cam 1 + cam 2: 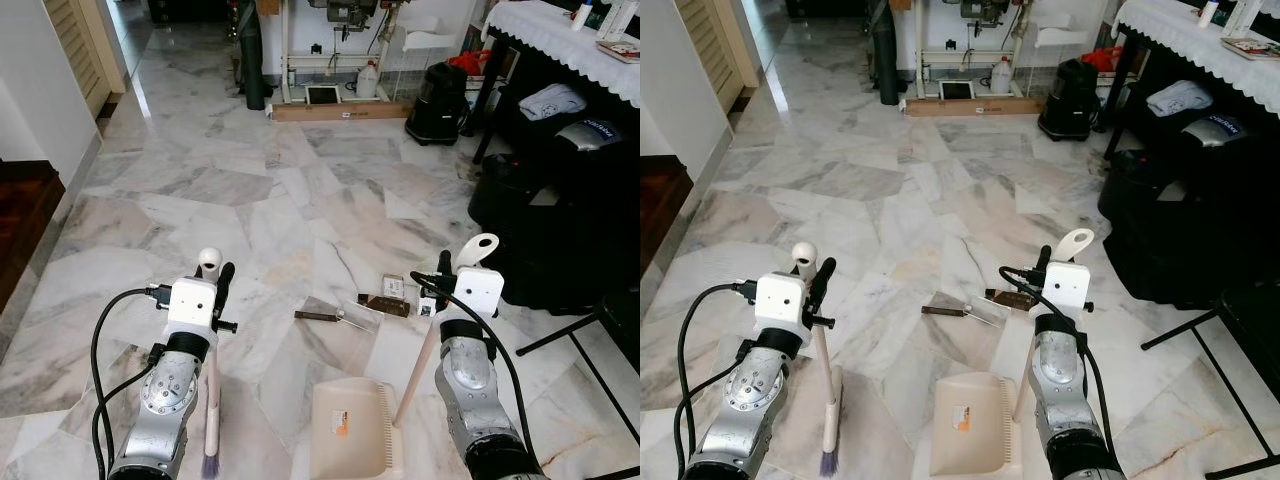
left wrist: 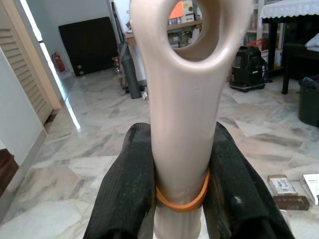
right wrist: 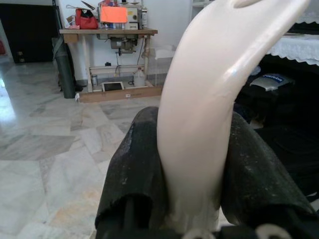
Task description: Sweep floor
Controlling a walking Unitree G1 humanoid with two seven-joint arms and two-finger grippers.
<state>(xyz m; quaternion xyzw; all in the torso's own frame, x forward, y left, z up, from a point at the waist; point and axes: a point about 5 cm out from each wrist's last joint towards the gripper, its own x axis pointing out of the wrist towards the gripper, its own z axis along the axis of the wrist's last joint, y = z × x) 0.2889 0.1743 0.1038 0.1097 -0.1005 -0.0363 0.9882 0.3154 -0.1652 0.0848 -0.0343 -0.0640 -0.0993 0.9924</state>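
The left gripper [image 1: 215,272] is clamping one broom [image 1: 211,400]; the right gripper [image 1: 443,270] is clamping one dustpan [image 1: 350,430]. Ahead, perhaps four litter pieces [image 1: 385,300] are lying on the marble floor [image 1: 250,190].

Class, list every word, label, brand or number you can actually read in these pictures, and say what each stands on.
No text can be read with certainty.
Grey bag: light lettering, too blurred to read.
Dustpan: orange and white sticker, print too small.
Small boxes on the floor: labels blurred.
Long cardboard box: small label, unreadable.
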